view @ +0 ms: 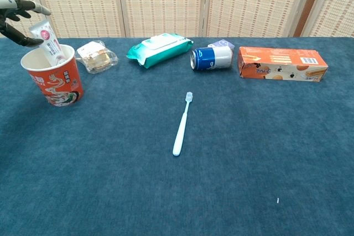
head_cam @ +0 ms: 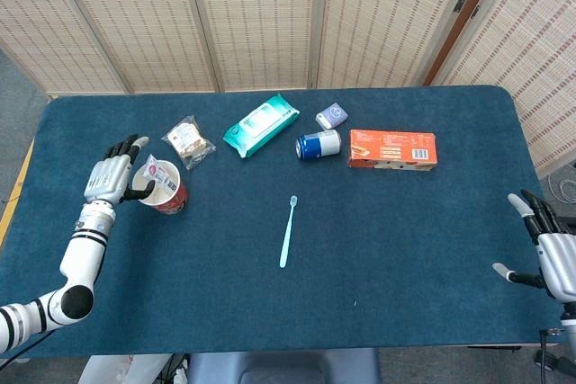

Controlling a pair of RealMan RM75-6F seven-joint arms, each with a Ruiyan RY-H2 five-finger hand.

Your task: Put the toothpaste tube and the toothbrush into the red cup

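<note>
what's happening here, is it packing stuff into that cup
Yes. The toothpaste tube already stands in the red cup, leaning on its rim. The left hand is beside the cup with fingers apart, holding nothing. The toothbrush lies flat mid-table, untouched. The right hand rests open at the table's right edge, far from everything.

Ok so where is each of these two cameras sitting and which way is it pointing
Head view: high up, looking down at the table; shows left hand with its arm and right hand.
Chest view: low at the table's near edge, facing the screen; only left hand fingers show.
Both share the red cup, toothpaste tube and toothbrush.
</note>
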